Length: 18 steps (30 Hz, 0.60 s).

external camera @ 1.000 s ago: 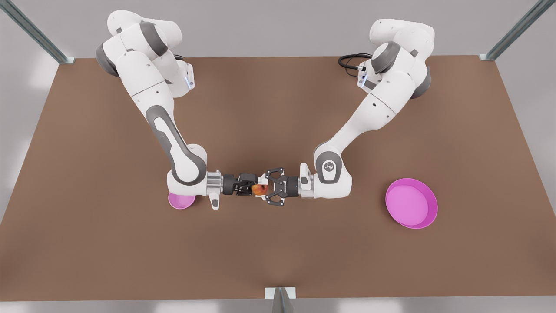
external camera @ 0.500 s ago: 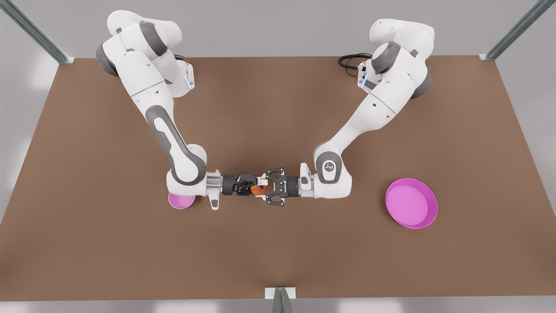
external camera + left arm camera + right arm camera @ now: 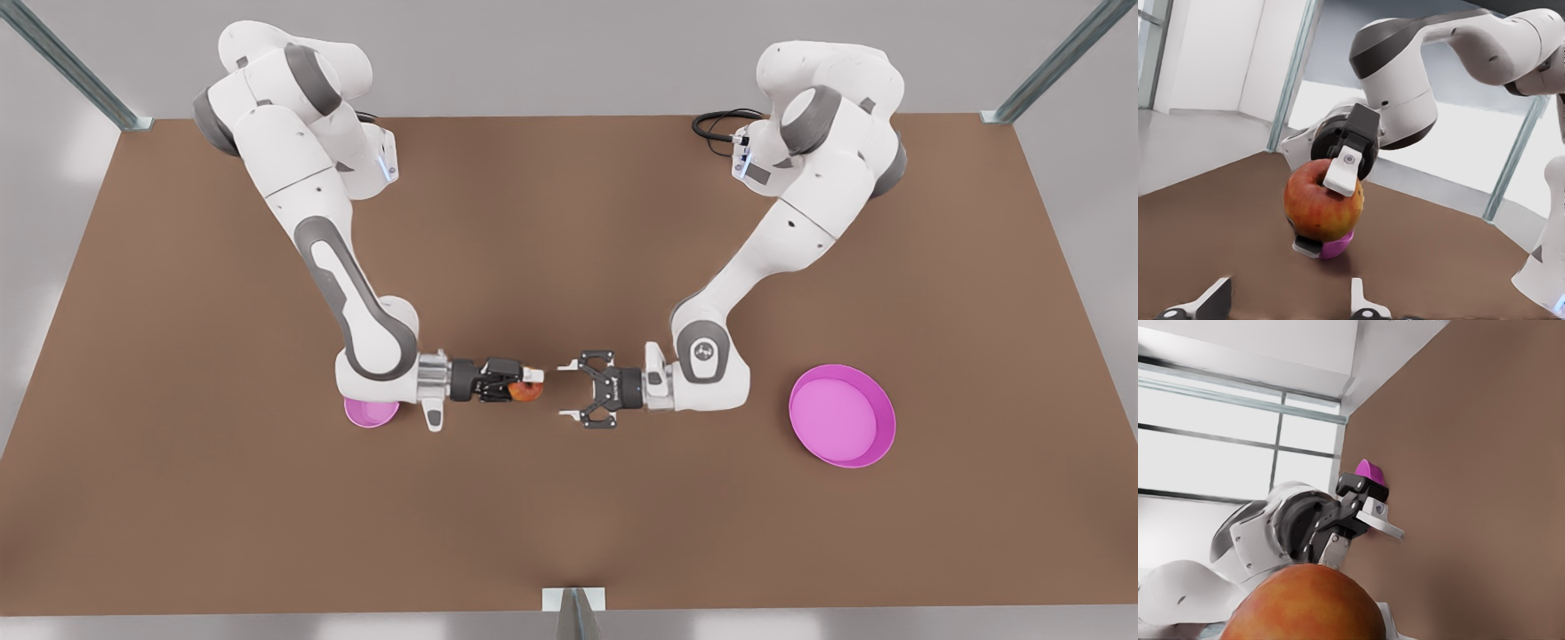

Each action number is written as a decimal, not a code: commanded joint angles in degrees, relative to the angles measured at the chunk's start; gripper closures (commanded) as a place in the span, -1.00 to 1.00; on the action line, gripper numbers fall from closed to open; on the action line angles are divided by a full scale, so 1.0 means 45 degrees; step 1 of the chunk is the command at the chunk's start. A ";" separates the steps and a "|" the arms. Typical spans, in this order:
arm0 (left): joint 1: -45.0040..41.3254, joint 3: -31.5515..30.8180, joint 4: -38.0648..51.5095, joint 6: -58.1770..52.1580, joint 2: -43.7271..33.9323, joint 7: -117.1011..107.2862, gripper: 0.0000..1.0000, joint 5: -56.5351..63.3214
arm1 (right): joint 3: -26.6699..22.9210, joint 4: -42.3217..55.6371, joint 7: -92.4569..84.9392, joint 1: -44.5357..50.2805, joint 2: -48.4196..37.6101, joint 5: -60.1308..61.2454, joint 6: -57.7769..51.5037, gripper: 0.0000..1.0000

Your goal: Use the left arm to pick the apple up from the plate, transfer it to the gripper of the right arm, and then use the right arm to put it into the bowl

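Note:
The red-orange apple [image 3: 526, 393] hangs above the table's middle with my right gripper [image 3: 533, 384] shut on it; this is the arm with the silver wrist ring, on the front view's left. The left wrist view shows the apple [image 3: 1321, 210] pinched between that gripper's fingers [image 3: 1341, 177]. My left gripper [image 3: 566, 389], the linkage one, stands open a short gap to the front view's right of the apple, holding nothing. Its fingertips [image 3: 1215, 303] show spread apart. The bowl [image 3: 369, 412] sits partly hidden under the right arm's wrist. The plate [image 3: 840, 415] lies bare at the front view's right.
The brown table [image 3: 569, 516] is bordered by metal frame posts [image 3: 1049, 67] at its far corners and a bracket [image 3: 573, 604] at the near edge. A black cable [image 3: 716, 124] lies by the left arm's base.
My left gripper has let go and drawn back toward the front view's right, away from the apple. The right gripper has kept the apple and shifted slightly toward the bowl.

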 commanded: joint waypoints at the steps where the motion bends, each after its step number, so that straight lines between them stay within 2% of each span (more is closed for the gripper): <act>1: 0.0746 0.0009 -0.0627 -0.1160 -0.0280 0.0672 -0.78 0.0853 | -0.0064 0.0005 0.0025 -0.0250 -0.0003 -0.0380 -0.0513 -0.39; 2: 0.1137 0.0009 -0.0841 -0.1453 -0.0533 0.0283 -0.78 0.1438 | -0.0045 0.0005 0.0044 -0.0660 -0.0003 -0.0946 -0.1061 -0.39; 4: 0.2211 0.0029 -0.1037 -0.2312 -0.2094 -0.4927 -0.78 0.5498 | -0.0064 -0.0014 0.0005 -0.1032 0.0016 -0.1200 -0.1452 -0.39; 5: 0.2563 0.0048 -0.0998 -0.2742 -0.3169 -0.8639 -0.95 0.8526 | -0.0064 0.0005 0.0025 -0.1500 0.0016 -0.1727 -0.2349 -0.39; 6: 0.2641 0.0068 -0.0940 -0.3464 -0.3911 -1.1393 -1.00 1.0343 | -0.0064 0.0005 0.0025 -0.1910 0.0036 -0.2157 -0.2877 -0.39; 8: 0.2641 0.0166 -0.0471 -0.5085 -0.5338 -1.6981 -1.00 1.5127 | -0.0064 0.0005 0.0025 -0.2262 0.0036 -0.2548 -0.3287 -0.39; 11: 0.2505 0.0342 0.0252 -0.9186 -0.7349 -2.2193 -1.00 1.9348 | -0.0084 -0.0014 -0.0112 -0.3102 0.0094 -0.3328 -0.4421 -0.39; 13: 0.2719 0.0692 0.1911 -1.1765 -0.7839 -2.4600 -1.00 1.9682 | -0.0084 -0.0014 -0.0151 -0.3512 0.0173 -0.3525 -0.4927 -0.39; 17: 0.2719 0.1552 0.2303 -1.1883 -0.8698 -2.7159 -1.00 1.9917 | -0.0084 -0.0014 -0.0796 -0.4469 0.0407 -0.4520 -0.5730 -0.39; 18: 0.2447 0.2273 0.2322 -1.1571 -0.9166 -2.7297 -1.00 1.9858 | -0.0084 -0.0014 -0.0796 -0.4684 0.0407 -0.4619 -0.5749 -0.39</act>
